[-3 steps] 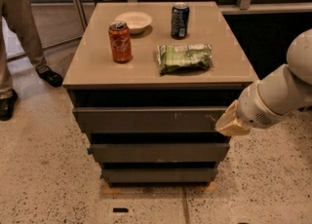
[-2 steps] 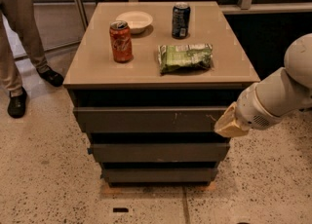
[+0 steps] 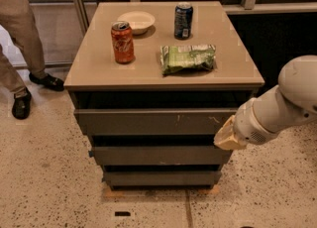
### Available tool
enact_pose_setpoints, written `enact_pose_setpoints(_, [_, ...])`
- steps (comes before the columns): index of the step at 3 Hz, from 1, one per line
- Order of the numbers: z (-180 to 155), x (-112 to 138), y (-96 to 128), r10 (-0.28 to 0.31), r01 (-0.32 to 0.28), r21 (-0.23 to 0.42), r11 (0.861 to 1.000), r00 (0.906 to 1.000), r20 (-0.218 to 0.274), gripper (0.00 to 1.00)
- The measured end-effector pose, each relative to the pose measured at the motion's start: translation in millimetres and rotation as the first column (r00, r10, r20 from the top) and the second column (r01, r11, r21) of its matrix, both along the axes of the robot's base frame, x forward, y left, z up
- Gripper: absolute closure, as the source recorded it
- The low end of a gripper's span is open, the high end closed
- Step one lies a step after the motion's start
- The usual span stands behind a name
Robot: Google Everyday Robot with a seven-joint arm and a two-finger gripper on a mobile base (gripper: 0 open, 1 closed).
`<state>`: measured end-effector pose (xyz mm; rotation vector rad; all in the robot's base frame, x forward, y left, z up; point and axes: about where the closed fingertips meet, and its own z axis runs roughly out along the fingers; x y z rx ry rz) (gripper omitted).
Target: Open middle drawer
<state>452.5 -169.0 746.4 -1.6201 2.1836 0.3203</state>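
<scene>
The cabinet has three stacked dark drawers. The middle drawer [image 3: 158, 155] is a plain long front with a small blue tab [image 3: 90, 153] at its left end. It sits below the larger top front with pale scratches [image 3: 158, 122] and above the shortest bottom front [image 3: 161, 177]. My gripper [image 3: 228, 135], a tan tip on a white arm [image 3: 277, 110], is at the cabinet's right side. It is level with the gap between the top and middle fronts, at the middle drawer's upper right corner.
On the tabletop [image 3: 94, 68] stand an orange can [image 3: 122, 42], a white bowl [image 3: 136, 22], a dark blue can [image 3: 183, 20] and a green chip bag [image 3: 187, 58]. A person's legs and shoes [image 3: 21, 105] are at the far left. The floor is speckled.
My gripper has moved slightly down and left, toward the middle drawer's right end. The person's foot at the left has shifted a little. The drawers have not moved.
</scene>
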Motion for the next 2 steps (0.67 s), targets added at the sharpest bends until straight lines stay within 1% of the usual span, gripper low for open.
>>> enact_pose_setpoints(1, [-66, -8, 20, 0.049, -0.049, 0.036, 0.998, 0.9988, 0.007, 1.0])
enact_pose_setpoints(2, [-140, -9, 38, 0.072, -0.07, 0.083, 0.994, 0.9973, -0.015, 1.0])
